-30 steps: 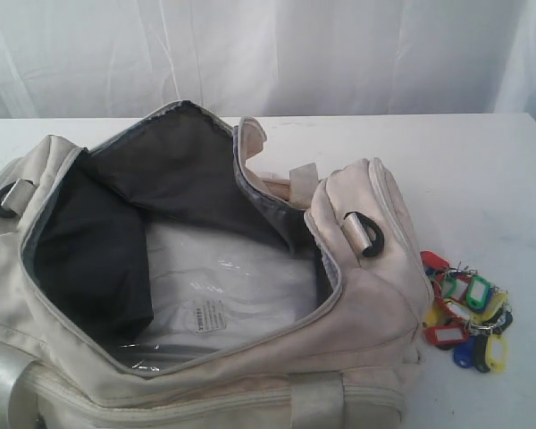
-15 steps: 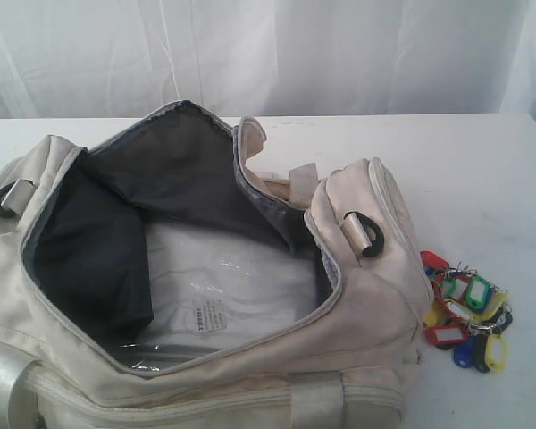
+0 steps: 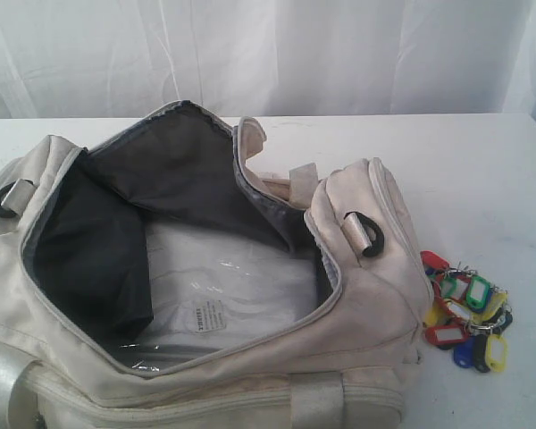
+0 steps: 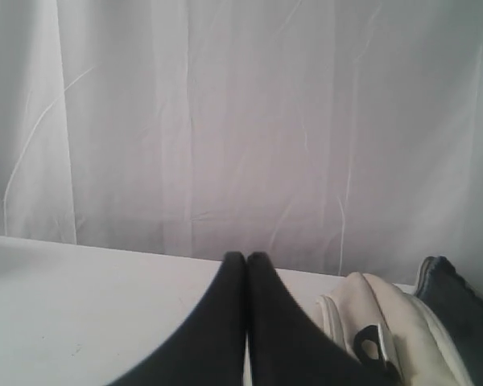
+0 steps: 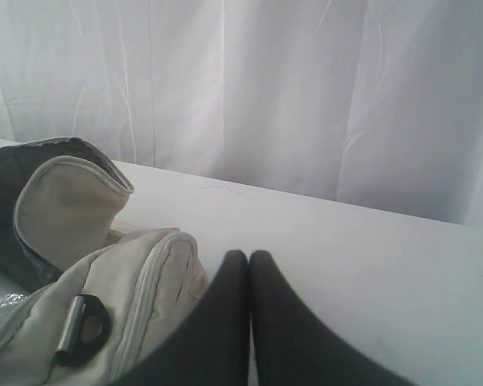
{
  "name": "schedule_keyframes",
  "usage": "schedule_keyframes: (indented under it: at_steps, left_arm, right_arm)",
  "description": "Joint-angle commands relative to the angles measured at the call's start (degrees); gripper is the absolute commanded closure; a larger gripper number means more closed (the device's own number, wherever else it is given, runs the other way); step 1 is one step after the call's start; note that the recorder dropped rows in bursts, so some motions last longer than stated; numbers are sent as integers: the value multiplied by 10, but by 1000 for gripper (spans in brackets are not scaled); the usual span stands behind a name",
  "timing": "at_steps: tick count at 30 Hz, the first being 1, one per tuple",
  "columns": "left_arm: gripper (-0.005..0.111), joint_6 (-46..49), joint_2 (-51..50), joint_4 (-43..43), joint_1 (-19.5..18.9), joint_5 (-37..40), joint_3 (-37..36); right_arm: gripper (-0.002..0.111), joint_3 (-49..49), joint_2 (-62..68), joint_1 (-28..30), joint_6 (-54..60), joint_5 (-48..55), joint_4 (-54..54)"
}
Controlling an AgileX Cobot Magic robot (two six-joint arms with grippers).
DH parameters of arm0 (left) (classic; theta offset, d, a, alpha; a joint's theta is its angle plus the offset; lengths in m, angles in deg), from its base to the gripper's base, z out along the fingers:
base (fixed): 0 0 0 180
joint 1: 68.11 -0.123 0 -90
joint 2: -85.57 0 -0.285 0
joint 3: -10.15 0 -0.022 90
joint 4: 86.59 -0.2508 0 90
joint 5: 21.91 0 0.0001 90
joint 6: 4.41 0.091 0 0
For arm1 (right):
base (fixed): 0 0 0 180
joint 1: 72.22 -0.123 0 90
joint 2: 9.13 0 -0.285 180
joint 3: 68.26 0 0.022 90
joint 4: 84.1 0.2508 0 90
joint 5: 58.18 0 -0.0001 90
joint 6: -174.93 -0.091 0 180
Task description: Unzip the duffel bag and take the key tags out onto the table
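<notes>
Key tags are seen on table beside opened duffel bag; left gripper and right gripper are clenched, seemingly empty.

Nothing really readable here. There's a small rectangular label on the clear plastic sheet inside the duffel bag, but its print is way too tiny to make out. The white windows on the key tags show no legible writing either.

Bag: the cream duffel bag sits on the white table, zip wide open, dark grey inside.
Inside: shiny clear plastic with a rectangular label.
Tags: the key tags, red, green, yellow and blue, lie on the table just beside the bag.
</notes>
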Motion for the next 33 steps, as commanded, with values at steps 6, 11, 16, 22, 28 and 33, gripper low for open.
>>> schedule_keyframes:
  at_steps: [6, 11, 16, 22, 28, 33]
  left_arm:
    - [107, 398, 5, 429, -1, 147, -3]
    - [107, 613, 5, 559, -1, 191, -3]
    - [107, 616, 5, 560, -1, 167, -67]
    - [107, 681, 5, 603, -1, 159, -109]
    - [107, 717, 5, 614, -1, 159, -109]
    - [107, 717, 5, 615, -1, 159, -109]
  right_arm:
    - [108, -3, -3, 7, -2, -6, -2]
    - [108, -3, -3, 7, -2, -6, -2]
    - [108, -3, -3, 7, -2, -6, -2]
    - [108, -3, -3, 7, -2, -3, -2]
    - [108, -3, -3, 7, -2, -3, -2]
    - [108, -3, -3, 7, -2, -3, -2]
